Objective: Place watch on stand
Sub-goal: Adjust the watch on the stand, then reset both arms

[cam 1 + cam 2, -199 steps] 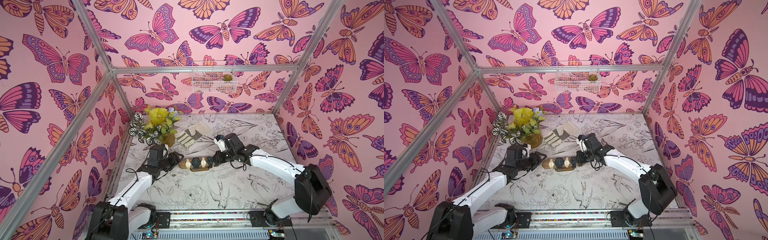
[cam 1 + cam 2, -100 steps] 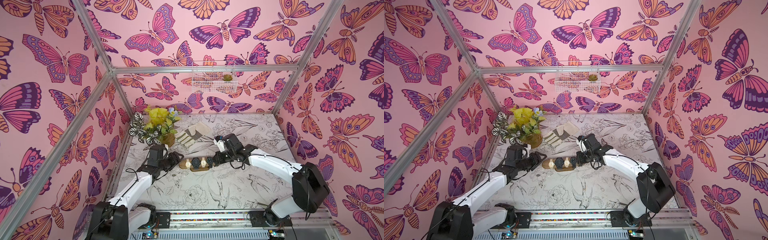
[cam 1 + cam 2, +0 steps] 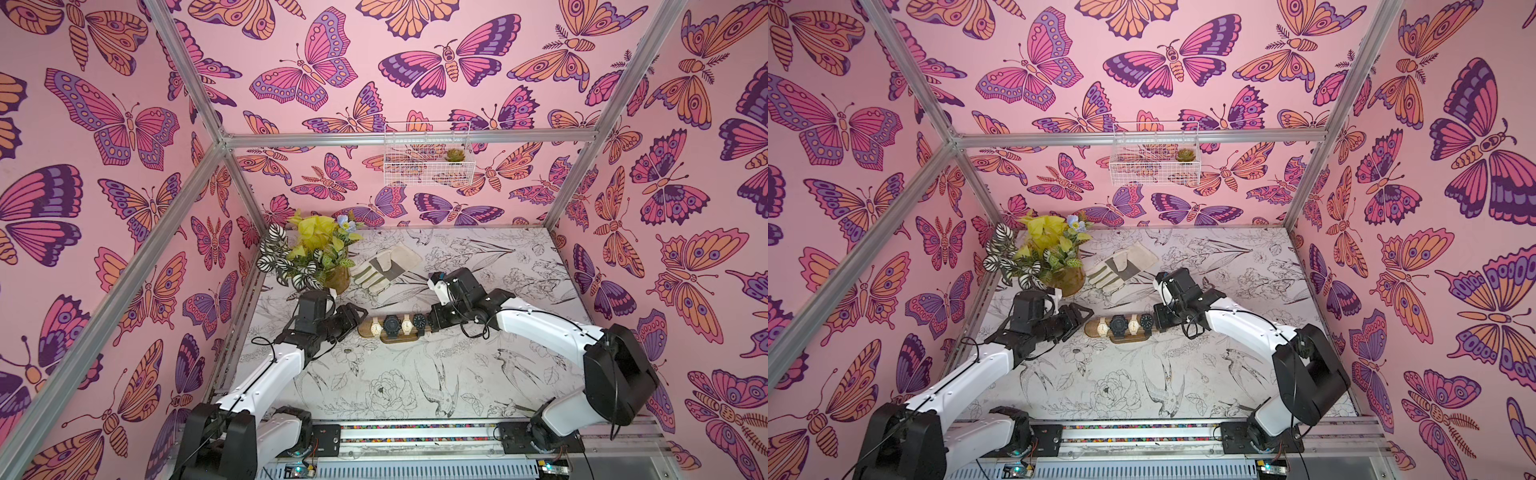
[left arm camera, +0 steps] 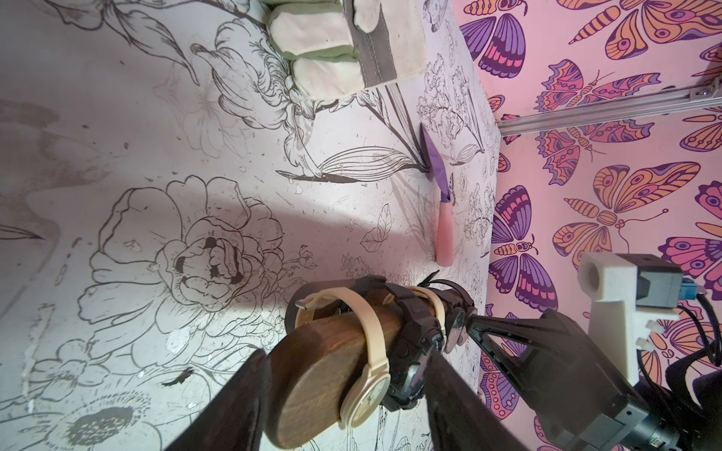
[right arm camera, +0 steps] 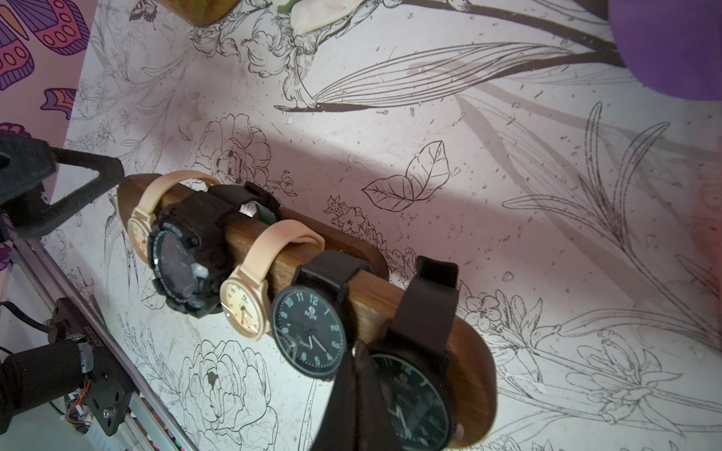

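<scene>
Both top views are bright, evenly lit and sharp. Straight frame rails splay outward toward the edges from wide-angle distortion. In the wrist views a broad soft shadow band crosses the table (image 4: 164, 129) behind the stand (image 4: 324, 371). Nearest fingers (image 4: 222, 406) are dark and blurred. Watch glass (image 5: 308, 336) on the stand shows faint glare.

Five watches (image 5: 308, 336) on wooden stand (image 5: 469, 351)

Left gripper (image 3: 360, 312) is extended low over the table, jaws parted. Right gripper (image 3: 429, 322) faces it from the opposite side, jaws closed. Both forearms slope downward.
</scene>
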Controlling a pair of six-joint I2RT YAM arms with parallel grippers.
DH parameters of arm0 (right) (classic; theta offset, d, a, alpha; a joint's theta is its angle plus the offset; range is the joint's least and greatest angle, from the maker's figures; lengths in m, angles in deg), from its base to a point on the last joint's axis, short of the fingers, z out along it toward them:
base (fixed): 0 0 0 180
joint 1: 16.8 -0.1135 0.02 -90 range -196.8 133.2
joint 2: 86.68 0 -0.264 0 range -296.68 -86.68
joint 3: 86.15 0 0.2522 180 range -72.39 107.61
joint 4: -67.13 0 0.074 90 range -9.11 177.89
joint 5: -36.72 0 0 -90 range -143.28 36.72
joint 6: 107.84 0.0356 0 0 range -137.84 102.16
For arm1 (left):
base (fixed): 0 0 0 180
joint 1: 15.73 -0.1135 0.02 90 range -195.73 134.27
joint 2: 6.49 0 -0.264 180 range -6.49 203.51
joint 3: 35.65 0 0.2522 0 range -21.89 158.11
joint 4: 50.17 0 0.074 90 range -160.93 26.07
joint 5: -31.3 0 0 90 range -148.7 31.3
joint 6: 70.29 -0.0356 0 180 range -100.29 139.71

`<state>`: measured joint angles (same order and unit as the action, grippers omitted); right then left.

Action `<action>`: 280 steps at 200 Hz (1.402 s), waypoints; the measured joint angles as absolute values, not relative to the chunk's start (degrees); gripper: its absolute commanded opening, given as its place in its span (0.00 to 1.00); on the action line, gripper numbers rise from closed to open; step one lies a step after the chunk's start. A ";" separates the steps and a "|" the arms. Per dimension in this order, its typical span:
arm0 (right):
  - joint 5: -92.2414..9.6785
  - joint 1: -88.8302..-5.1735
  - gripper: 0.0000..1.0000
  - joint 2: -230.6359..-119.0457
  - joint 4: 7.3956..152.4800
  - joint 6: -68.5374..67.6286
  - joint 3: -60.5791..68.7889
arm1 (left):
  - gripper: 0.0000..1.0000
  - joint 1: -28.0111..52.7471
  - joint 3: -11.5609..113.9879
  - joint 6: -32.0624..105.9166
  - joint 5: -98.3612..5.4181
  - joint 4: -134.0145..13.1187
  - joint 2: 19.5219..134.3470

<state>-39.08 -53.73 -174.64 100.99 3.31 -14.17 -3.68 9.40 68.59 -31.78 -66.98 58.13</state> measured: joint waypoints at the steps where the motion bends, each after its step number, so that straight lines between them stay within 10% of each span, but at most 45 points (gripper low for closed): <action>1: -39.08 -53.73 0.05 -174.64 100.99 3.33 -14.17 | 0.65 -3.68 9.40 68.59 -31.76 -67.00 58.13; 72: -39.46 -53.46 0.13 -169.02 103.87 3.09 -14.13 | 0.65 -3.68 11.87 67.48 -31.78 -69.10 57.86; 100: -41.27 -50.40 0.42 -161.68 105.88 2.80 -14.13 | 0.75 -3.68 15.08 64.33 -33.16 -73.58 54.19; 104: -41.77 -49.55 0.45 -160.59 106.06 2.94 -14.13 | 0.98 -3.70 15.67 63.41 -33.51 -74.43 53.27; 111: -42.45 -48.07 0.51 -159.06 106.49 2.76 -14.13 | 0.99 -3.70 16.65 62.05 -34.28 -75.70 51.76; 118: -43.13 -46.32 0.99 -157.59 107.13 2.50 -14.13 | 0.99 -3.70 17.59 61.11 -35.11 -76.86 50.28; 208: -66.65 -38.30 0.99 -146.95 108.57 -2.31 -17.84 | 0.99 -3.68 13.11 46.47 -64.98 -75.92 35.68; 280: -82.65 -33.27 0.99 -151.30 83.54 -12.12 -40.66 | 0.99 -4.25 2.64 31.17 -91.37 -56.95 49.84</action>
